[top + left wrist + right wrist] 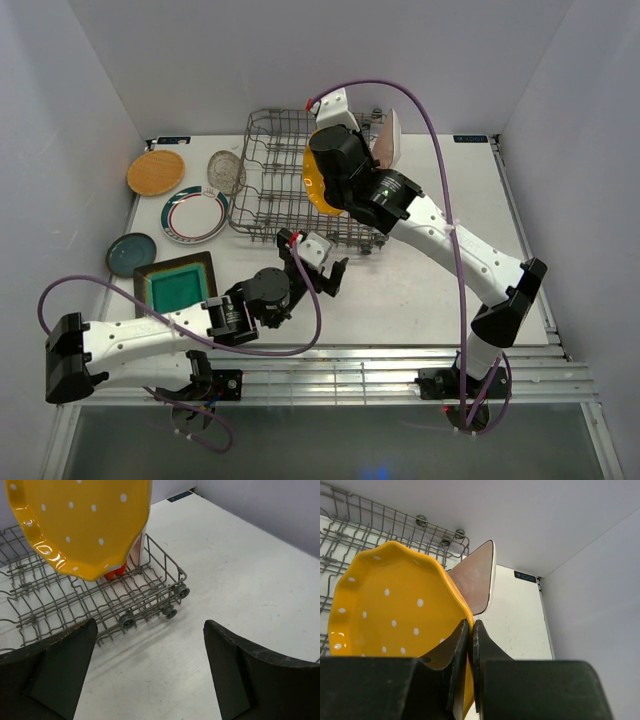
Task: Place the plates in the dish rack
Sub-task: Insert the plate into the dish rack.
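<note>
My right gripper was clamped on the rim of the yellow plate, above the rack. Procedure required: lower it edge-on into a free slot, then release. My left gripper stood open beside the rack.

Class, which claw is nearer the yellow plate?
Right. The right claw is shut on the yellow plate above the dish rack; the left claw, open, sits off the rack's near side.

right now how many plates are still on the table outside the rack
5, all left of the dish rack: wooden plate, glass plate, green-rimmed plate, dark teal plate, square teal plate. Others may be hidden.
</note>
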